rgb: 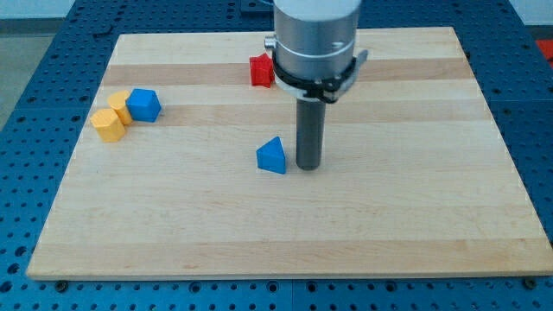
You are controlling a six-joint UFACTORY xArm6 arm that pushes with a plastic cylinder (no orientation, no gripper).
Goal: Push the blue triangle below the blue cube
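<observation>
The blue triangle (271,156) lies near the middle of the wooden board. My tip (308,165) stands just to the triangle's right, very close to it, perhaps touching. The blue cube (143,105) sits at the view's left, well left of and a little above the triangle. The rod hangs from the grey arm at the view's top centre.
Two yellow blocks (112,120) sit against the blue cube's left side. A red block (262,70) lies near the view's top, partly behind the arm. The wooden board (415,216) rests on a blue perforated table.
</observation>
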